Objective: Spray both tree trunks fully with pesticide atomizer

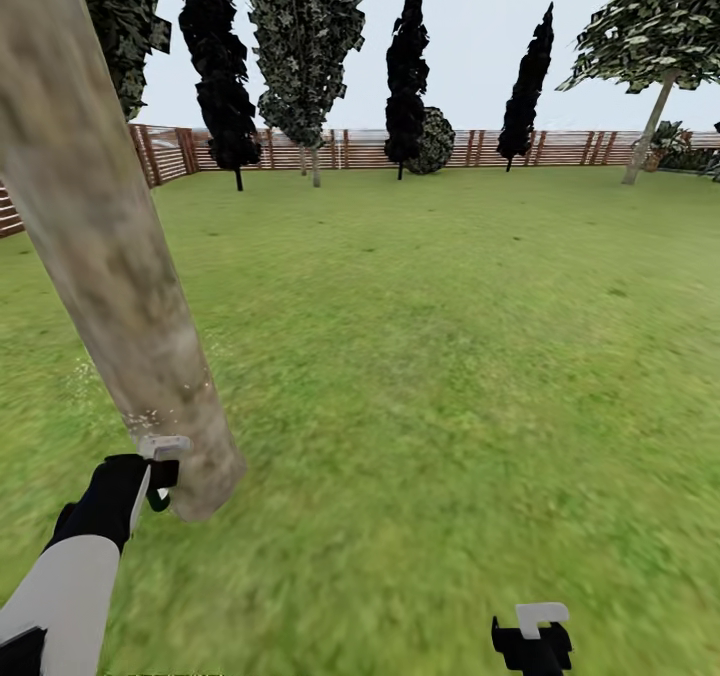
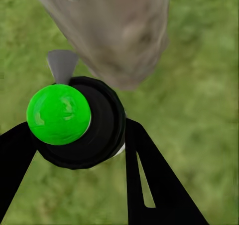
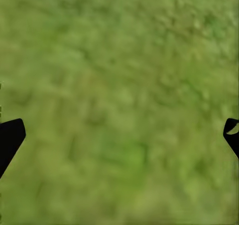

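The thick mottled grey-brown tree trunk [image 1: 110,256] is cut off by the head view's top and left edges; its crown is out of frame. The dark spray bottle with light-grey nozzle [image 1: 163,466] is largely hidden behind the black left gripper [image 1: 150,481]. The black right gripper [image 1: 532,641] is cut by the bottom edge.

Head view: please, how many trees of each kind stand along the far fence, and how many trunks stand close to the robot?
Black columnar trees: 3
Leafy green trees: 3
Round dark bush: 1
Thick mottled trunk close by: 1
Total: 8
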Tool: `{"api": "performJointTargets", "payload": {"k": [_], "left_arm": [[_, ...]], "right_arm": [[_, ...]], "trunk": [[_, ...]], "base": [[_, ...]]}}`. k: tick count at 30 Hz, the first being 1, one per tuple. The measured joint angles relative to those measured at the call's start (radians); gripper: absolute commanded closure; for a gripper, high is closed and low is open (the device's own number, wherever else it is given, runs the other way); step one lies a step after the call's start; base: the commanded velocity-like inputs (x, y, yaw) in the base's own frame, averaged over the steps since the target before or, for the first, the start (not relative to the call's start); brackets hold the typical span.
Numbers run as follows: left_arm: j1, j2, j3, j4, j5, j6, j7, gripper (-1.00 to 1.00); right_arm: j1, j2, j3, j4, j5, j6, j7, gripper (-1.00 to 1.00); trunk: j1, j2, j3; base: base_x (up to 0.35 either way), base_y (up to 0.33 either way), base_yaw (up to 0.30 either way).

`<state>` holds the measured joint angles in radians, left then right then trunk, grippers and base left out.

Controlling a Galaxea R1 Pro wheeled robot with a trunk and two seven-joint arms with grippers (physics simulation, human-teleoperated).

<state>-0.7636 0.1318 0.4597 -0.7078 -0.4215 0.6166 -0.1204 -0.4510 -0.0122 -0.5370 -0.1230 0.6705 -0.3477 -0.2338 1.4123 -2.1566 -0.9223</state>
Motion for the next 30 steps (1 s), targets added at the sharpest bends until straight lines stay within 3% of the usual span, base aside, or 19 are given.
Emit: {"api": "performJointTargets", "payload": {"k": [10, 16, 19, 25, 30], "left_arm": [[-0.085, 0.001, -0.002, -0.029, 0.008, 0.067, 0.0, 1.0], [-0.078, -0.004, -0.012, -0.028, 0.004, 0.066, 0.0, 1.0], [-0.061, -0.003, -0.014, -0.045, -0.001, 0.083, -0.007, 1.0], [-0.067, -0.007, -0.016, -0.018, 0.001, 0.057, -0.009, 1.0], [-0.075, -0.006, -0.044, -0.021, 0.002, 0.071, -0.011, 1.0]], "right_arm": [[0.0, 0.0, 0.0, 0.0, 0.0, 0.0, 0.0, -1.0], [0.0, 0.0, 0.0, -0.002, 0.0, 0.0, 0.0, -1.0], [0.008, 0.017, 0.002, 0.004, 0.0, -0.001, 0.0, -1.0], [0.008, 0.023, 0.001, 0.003, -0.001, -0.001, -0.002, -1.0], [0.008, 0.021, 0.001, 0.001, -0.001, -0.001, -0.001, -1.0]], "trunk": [[0.0, 0.0, 0.0], [0.0, 0.0, 0.0], [0.0, 0.0, 0.0], [0.001, 0.0, 0.0], [0.001, 0.0, 0.0]], "base": [[0.004, -0.001, 0.258], [0.163, -0.109, 0.022], [0.0, 0.0, 0.0], [-0.254, 0.0, 0.0], [-0.33, 0.0, 0.003]]}}
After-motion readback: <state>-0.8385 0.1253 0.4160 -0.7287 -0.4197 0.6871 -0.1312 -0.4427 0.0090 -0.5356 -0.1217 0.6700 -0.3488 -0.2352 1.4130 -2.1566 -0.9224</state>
